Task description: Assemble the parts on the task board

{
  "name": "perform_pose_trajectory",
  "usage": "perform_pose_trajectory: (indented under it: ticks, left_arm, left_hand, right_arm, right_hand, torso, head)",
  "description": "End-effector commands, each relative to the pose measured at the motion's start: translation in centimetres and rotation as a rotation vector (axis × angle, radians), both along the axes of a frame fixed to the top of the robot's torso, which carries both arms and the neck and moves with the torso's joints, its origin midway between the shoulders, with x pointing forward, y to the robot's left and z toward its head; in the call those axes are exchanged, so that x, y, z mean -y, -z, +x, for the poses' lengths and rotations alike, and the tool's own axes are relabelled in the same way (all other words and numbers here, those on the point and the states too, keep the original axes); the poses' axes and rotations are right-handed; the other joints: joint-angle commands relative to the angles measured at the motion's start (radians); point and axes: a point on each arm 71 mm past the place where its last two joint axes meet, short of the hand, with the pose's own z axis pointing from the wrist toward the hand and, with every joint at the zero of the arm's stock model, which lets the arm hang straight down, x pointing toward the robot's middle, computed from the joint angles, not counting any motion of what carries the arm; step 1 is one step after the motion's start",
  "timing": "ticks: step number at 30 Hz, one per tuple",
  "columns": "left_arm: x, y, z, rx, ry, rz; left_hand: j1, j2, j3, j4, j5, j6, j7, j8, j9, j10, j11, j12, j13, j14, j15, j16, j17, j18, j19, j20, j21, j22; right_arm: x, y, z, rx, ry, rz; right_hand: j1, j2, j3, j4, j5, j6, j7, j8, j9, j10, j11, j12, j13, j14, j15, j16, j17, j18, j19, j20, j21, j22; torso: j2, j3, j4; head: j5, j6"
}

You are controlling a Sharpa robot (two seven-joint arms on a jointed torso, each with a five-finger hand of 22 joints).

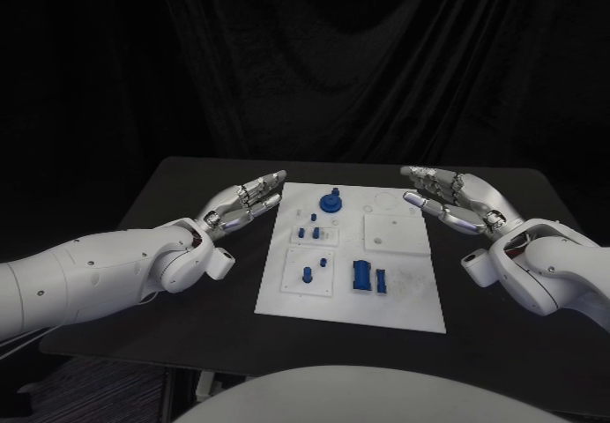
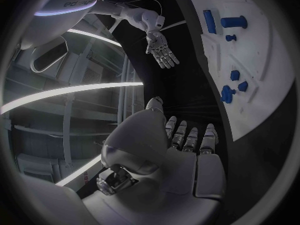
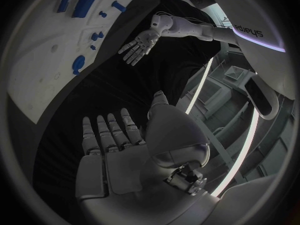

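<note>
Head view: the left hand (image 1: 241, 204) hovers flat, fingers apart and holding nothing, just off the left edge of the white task board (image 1: 407, 304), which lies at the middle of the black table (image 1: 166, 189). Blue parts (image 1: 333, 202) sit on the board's left and centre panels, its right side holding a white plate and two blue blocks. At the right edge, the right hand (image 1: 455, 200) is likewise spread, empty, with its fingertips over the board's far right corner.

A black tabletop (image 1: 152, 291) fills the frame's middle, carrying the white task board (image 1: 407, 304) at its centre.
</note>
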Motion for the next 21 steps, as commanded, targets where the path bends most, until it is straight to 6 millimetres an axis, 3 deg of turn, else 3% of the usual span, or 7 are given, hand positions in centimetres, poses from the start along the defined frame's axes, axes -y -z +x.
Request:
perform_pose_trajectory:
  ticks: [1,2,3,11,16,17,21]
  left_arm:
    - [0.2,-1.1,0.1,0.157,-0.011,-0.069]
    - [0.3,-1.1,0.1,0.157,-0.010,-0.069]
    - [0.4,-1.1,0.2,0.157,-0.009,-0.068]
    - [0.8,-0.9,0.5,0.149,-0.004,-0.064]
    - [0.9,-0.7,0.6,0.136,0.004,-0.064]
    - [0.7,0.3,0.7,0.019,-0.022,0.018]
    - [0.9,0.1,0.8,0.022,-0.040,0.013]
  left_hand:
    - [-0.009,0.002,-0.007,-0.001,-0.005,-0.093,-0.084,-0.012,-0.008,-0.033,-0.014,-0.031,-0.006,-0.004,-0.004,-0.004,-0.002,0.007,-0.007,-0.001,-0.005,-0.006]
    - [-0.015,0.004,-0.011,-0.001,-0.010,-0.142,-0.136,-0.018,-0.013,-0.044,-0.027,-0.041,-0.008,-0.004,0.000,-0.004,-0.002,0.008,-0.007,0.000,-0.005,-0.007]
    - [-0.019,0.006,-0.013,-0.001,-0.013,-0.173,-0.170,-0.021,-0.017,-0.050,-0.026,-0.047,-0.009,-0.004,0.003,-0.004,-0.002,0.008,-0.008,0.002,-0.006,-0.008]
    - [-0.056,-0.003,-0.034,-0.002,-0.043,-0.208,-0.164,-0.026,-0.022,-0.065,-0.034,-0.080,-0.015,-0.004,0.003,-0.004,-0.002,0.008,-0.010,0.001,-0.008,-0.012]
    - [-0.059,-0.004,-0.034,-0.002,-0.043,-0.200,-0.144,-0.024,-0.020,-0.065,-0.033,-0.078,-0.014,-0.004,0.003,-0.004,-0.002,0.008,-0.010,0.001,-0.008,-0.013]
    - [-0.468,-0.075,0.059,-0.090,-0.178,-0.234,-0.084,-0.032,-0.028,-0.069,0.007,-0.164,-0.030,-0.004,-0.050,-0.004,-0.002,-0.051,-0.032,-0.055,-0.034,-0.051]
    - [-0.586,-0.100,0.082,-0.113,-0.217,-0.234,-0.063,-0.032,-0.028,-0.069,0.007,-0.164,-0.030,-0.004,-0.050,-0.004,-0.002,-0.051,-0.032,-0.070,-0.034,-0.051]
  right_arm:
    - [-0.1,0.1,-0.1,-0.058,-0.082,0.175]
    - [-0.1,0.2,0.0,-0.062,-0.089,0.185]
    - [-0.1,0.3,0.0,-0.065,-0.094,0.192]
    - [0.0,1.0,0.2,-0.072,-0.117,0.220]
    - [0.0,1.2,0.3,-0.077,-0.121,0.222]
    - [0.1,1.2,0.4,-0.068,-0.092,0.180]
    - [-0.2,1.1,0.6,-0.067,-0.071,0.195]
  right_hand:
    - [-0.006,0.016,-0.016,0.000,-0.015,-0.134,-0.060,-0.022,-0.085,-0.100,-0.049,-0.032,-0.088,-0.118,-0.025,-0.049,-0.047,-0.002,-0.094,0.001,-0.010,-0.119]
    - [-0.003,0.024,-0.022,0.003,-0.020,-0.229,-0.105,-0.035,-0.137,-0.129,-0.074,-0.038,-0.126,-0.147,-0.036,-0.061,-0.061,0.010,-0.104,-0.005,-0.012,-0.138]
    - [-0.001,0.025,-0.024,0.001,-0.022,-0.239,-0.115,-0.036,-0.144,-0.133,-0.076,-0.036,-0.135,-0.153,-0.037,-0.063,-0.064,0.015,-0.105,-0.004,-0.012,-0.142]
    - [0.006,0.032,-0.037,0.000,-0.030,-0.278,-0.145,-0.039,-0.176,-0.158,-0.079,-0.023,-0.184,-0.174,-0.044,-0.069,-0.075,0.051,-0.114,-0.010,-0.014,-0.167]
    - [0.014,0.035,-0.037,0.000,-0.024,-0.270,-0.124,-0.039,-0.180,-0.160,-0.065,-0.008,-0.195,-0.177,-0.048,-0.068,-0.075,0.067,-0.116,-0.015,-0.014,-0.171]
    - [-0.341,-0.025,0.066,-0.087,-0.091,-0.303,-0.040,-0.057,-0.211,-0.199,-0.136,-0.057,-0.281,-0.200,-0.084,-0.107,-0.089,0.016,-0.142,-0.093,-0.025,-0.238]
    - [-0.436,-0.035,0.090,-0.111,-0.107,-0.385,-0.040,-0.057,-0.211,-0.199,-0.136,-0.065,-0.281,-0.200,-0.093,-0.107,-0.089,0.016,-0.142,-0.116,-0.025,-0.238]
  torso:
    - [-0.004,0.0051,0.0033]
    - [-0.004,0.0058,0.0026]
    - [-0.003,0.0067,0.0017]
    - [-0.007,0.0033,0.0017]
    - [-0.007,0.0022,0.0008]
    - [-0.006,0.0037,0.0007]
    - [-0.007,0.0029,-0.0008]
  head:
    - [-0.003,0.000]
    - [-0.002,0.000]
    - [-0.001,0.000]
    - [-0.003,0.000]
    - [-0.007,0.000]
    - [-0.002,0.000]
    - [-0.005,0.010]
